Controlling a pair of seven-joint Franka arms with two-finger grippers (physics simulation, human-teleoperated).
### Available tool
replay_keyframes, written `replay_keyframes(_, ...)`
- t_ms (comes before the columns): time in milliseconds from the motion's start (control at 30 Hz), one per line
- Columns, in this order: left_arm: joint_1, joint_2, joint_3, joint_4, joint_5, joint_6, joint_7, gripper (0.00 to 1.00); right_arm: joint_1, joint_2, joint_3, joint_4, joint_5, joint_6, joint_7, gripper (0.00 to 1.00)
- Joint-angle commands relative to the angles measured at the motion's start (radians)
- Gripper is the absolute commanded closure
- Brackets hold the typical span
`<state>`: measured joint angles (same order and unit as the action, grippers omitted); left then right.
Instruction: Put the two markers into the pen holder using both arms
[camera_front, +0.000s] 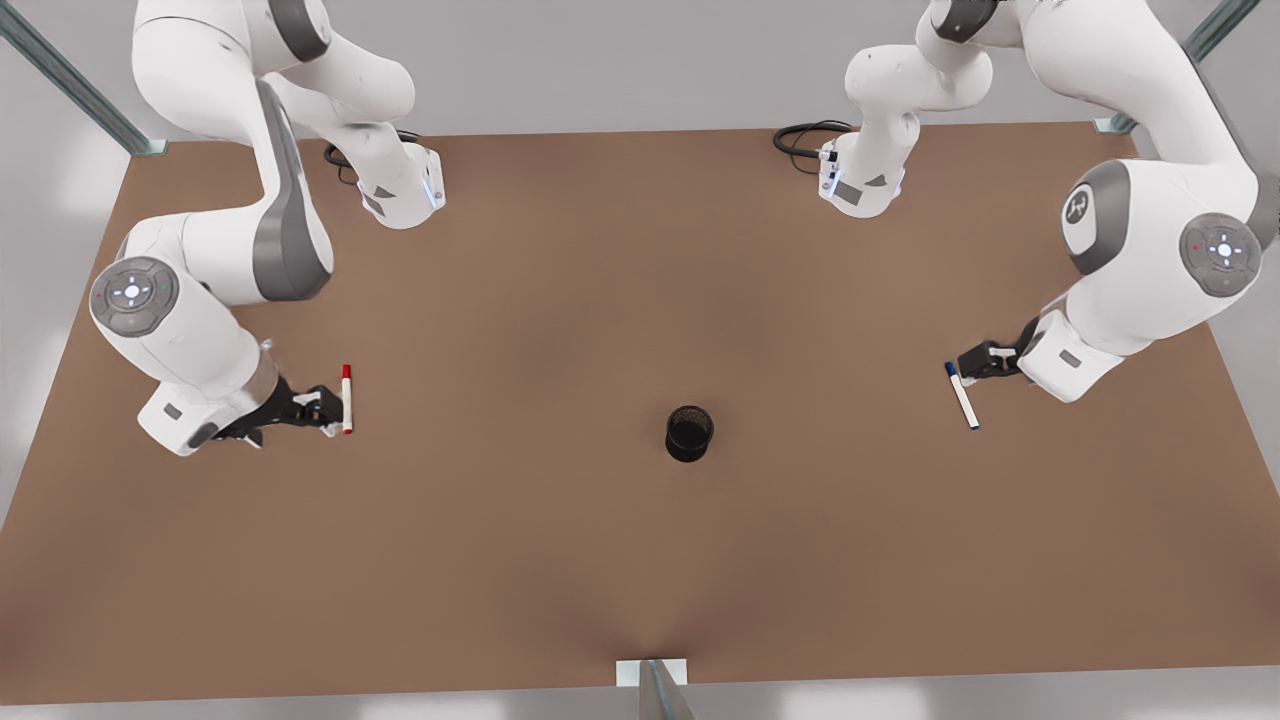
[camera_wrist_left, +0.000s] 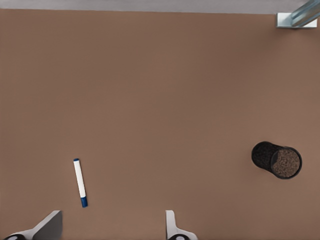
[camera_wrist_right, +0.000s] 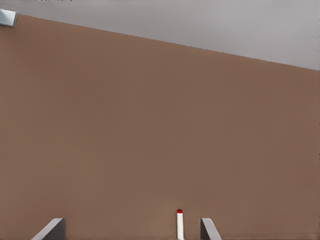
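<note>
Right now your right gripper (camera_front: 322, 406) is at the front view's left, still well above the red marker (camera_front: 347, 398). Its jaws are spread wide. In the right wrist view the marker stands between the two fingers (camera_wrist_right: 207, 230), closer to one of them, and nothing is pinching it yet. It looks lined up this way so the jaws can close across the thin barrel.

Your left gripper (camera_front: 975, 362) is at the front view's right, just beside the blue marker (camera_front: 962, 393). Its jaws are spread wide too. In the left wrist view that marker lies out past the fingers (camera_wrist_left: 50, 226), not between them, so this arm likely has more lining up to do.

Both markers lie flat on the table (camera_front: 500, 560), well apart from each other. The pen holder (camera_front: 689, 433) stands between them, far from both. You have one arm on each marker, so each arm has its own side to work.

Each marker is a thin, smooth white stick with colored ends. It is round, so it could roll if you bump it. The holder is a small black round cup with an open top. The table is flat, plain and brown.
</note>
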<state>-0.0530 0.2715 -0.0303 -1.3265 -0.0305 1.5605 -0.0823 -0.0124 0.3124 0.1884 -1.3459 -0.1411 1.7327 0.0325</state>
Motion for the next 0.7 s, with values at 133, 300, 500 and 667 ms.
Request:
replay_keyframes(133,0.073,0.072,0.012,-0.250,-0.025,0.346,0.033,0.00,0.006,-0.016,0.019,0.005,-0.003,-0.016,0.066,0.00)
replay_keyframes(300,0.157,0.060,0.012,-0.625,-0.078,0.774,0.067,0.00,0.032,-0.099,-0.027,-0.012,0.015,-0.081,0.078,0.00)
replay_keyframes(500,0.249,0.127,0.024,-0.775,-0.068,0.969,0.323,0.00,0.003,-0.099,-0.095,-0.298,0.097,0.110,0.073,0.00)
replay_keyframes(667,0.249,0.146,0.070,-0.806,-0.017,0.989,0.380,0.00,-0.006,-0.059,-0.092,-0.641,0.098,0.533,0.076,0.00)
